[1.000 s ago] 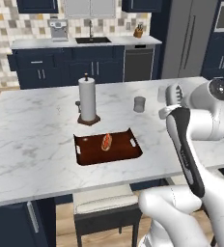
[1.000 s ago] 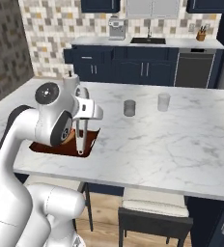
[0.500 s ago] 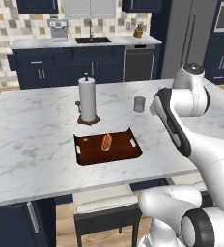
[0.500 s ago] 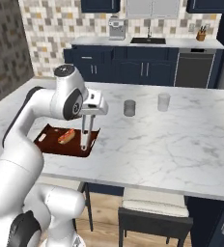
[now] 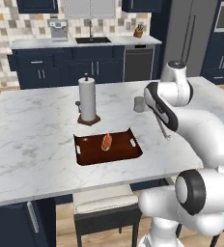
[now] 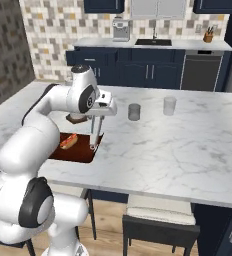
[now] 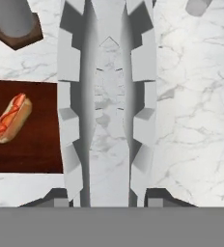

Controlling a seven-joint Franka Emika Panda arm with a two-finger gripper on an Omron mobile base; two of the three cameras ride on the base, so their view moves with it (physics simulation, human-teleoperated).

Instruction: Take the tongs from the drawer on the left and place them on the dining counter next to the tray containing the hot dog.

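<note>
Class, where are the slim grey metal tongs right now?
The slim grey metal tongs hang from the claw above the white marble counter, beside the reddish-brown tray's right end.

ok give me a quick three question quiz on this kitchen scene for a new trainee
1. True or false: the hot dog lies in the tray.
2. What does the gripper hold? A) a cup B) the tongs C) nothing
3. Fill in: the tongs hang above the dining counter, to the ____ of the tray in the left base view.

Key
1. True.
2. B; the jaws are closed on the tongs, which point down.
3. right
</note>
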